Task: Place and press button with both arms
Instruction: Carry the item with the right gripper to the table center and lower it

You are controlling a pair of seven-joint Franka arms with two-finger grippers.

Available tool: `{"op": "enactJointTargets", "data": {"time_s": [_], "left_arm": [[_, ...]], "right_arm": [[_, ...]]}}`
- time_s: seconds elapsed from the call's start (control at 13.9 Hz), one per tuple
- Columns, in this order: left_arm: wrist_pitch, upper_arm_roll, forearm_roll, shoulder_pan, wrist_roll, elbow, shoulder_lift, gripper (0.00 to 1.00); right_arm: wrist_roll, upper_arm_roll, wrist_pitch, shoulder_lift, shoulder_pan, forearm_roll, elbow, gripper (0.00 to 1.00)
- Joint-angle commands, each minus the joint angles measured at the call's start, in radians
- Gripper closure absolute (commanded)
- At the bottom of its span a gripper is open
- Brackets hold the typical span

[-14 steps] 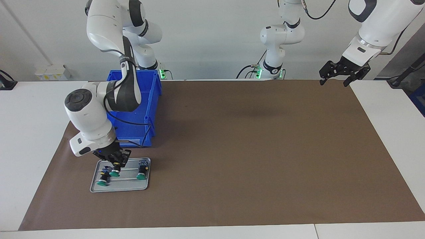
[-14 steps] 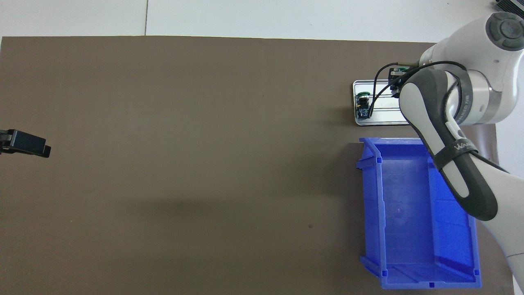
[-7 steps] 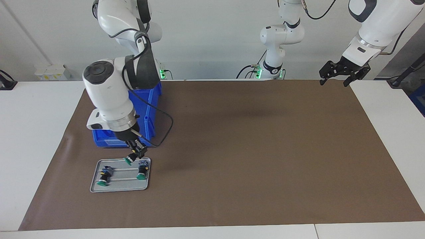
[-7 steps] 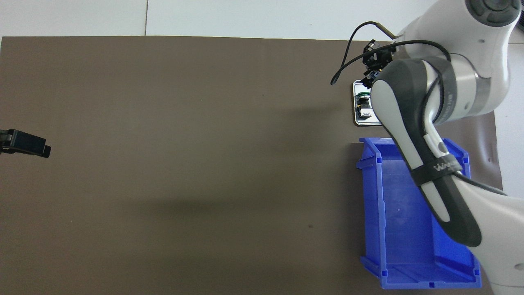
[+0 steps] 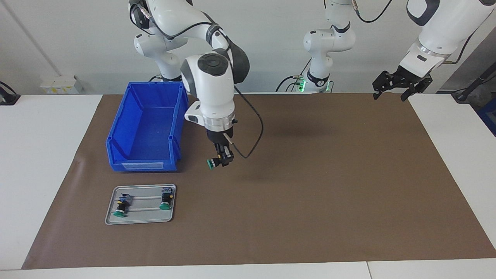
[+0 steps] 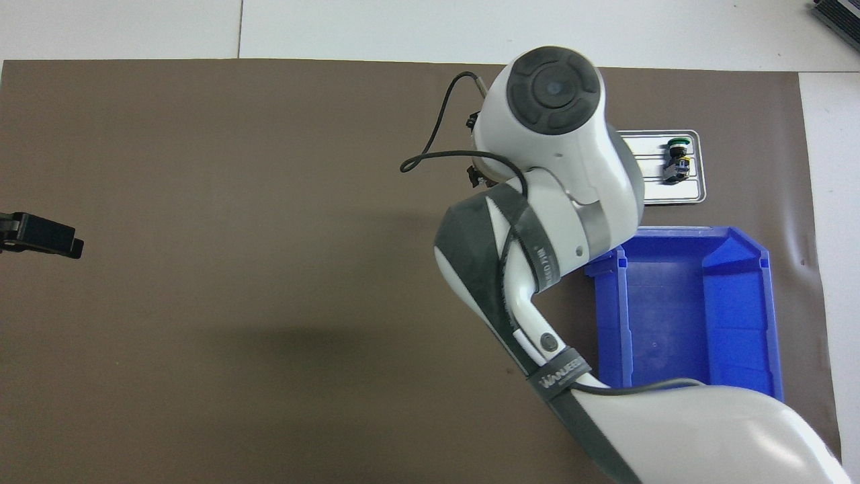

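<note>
Facing view: the right gripper (image 5: 221, 159) hangs over the bare brown mat (image 5: 310, 186), its fingertips clamped on the button (image 5: 213, 163), which is up in the air with it. The button lies roughly level in the grip, its long axis running sideways, with the round green cap pointing toward the right arm's end of the table and the dark barrel reaching back between the fingers. The cap looks smooth and domed; the gripper is black and angular, below a glossy white wrist with a loose black cable looping off it.

Beside the gripper, toward the right arm's end, stands the blue bin (image 5: 145, 126), a hard plastic box with sloping walls. Farther from the robots than the bin lies a flat metal tray (image 5: 140, 216) with rounded corners, bearing two look-alike switches (image 5: 166, 201), green caps pointing away from the robots.

The left gripper (image 5: 401, 86) waits in the air over the corner of the mat at the left arm's end, well apart from the right gripper, its black claws spread.

The overhead view hides the held button and the right gripper's fingers under the white arm, and shows just one tray switch; only the facing view reveals the grip. Overhead, the left gripper (image 6: 41, 235) is a black block at the edge.
</note>
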Motion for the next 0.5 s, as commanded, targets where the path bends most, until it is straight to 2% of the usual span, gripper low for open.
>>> {"op": "enactJointTargets", "data": {"time_s": [0.0,0.14,0.29,0.43], "left_arm": [[0.01,0.0,0.009,-0.001,-0.005,-0.029,-0.024,0.0],[0.01,0.0,0.009,-0.001,-0.005,-0.029,-0.024,0.0],[0.01,0.0,0.009,0.0,-0.006,-0.029,-0.024,0.0],[0.01,0.0,0.009,0.0,-0.005,-0.029,-0.024,0.0]], "right_arm": [[0.212,0.0,0.064,-0.02,0.076,-0.041,-0.102,1.0],[0.353,0.001,0.068,0.001,0.134,-0.043,-0.105,1.0],[0.5,0.001,0.116,0.07,0.2,-0.081,-0.104,1.0],[0.586,0.006,0.179,0.09,0.218,-0.089,-0.125,1.0]]}}
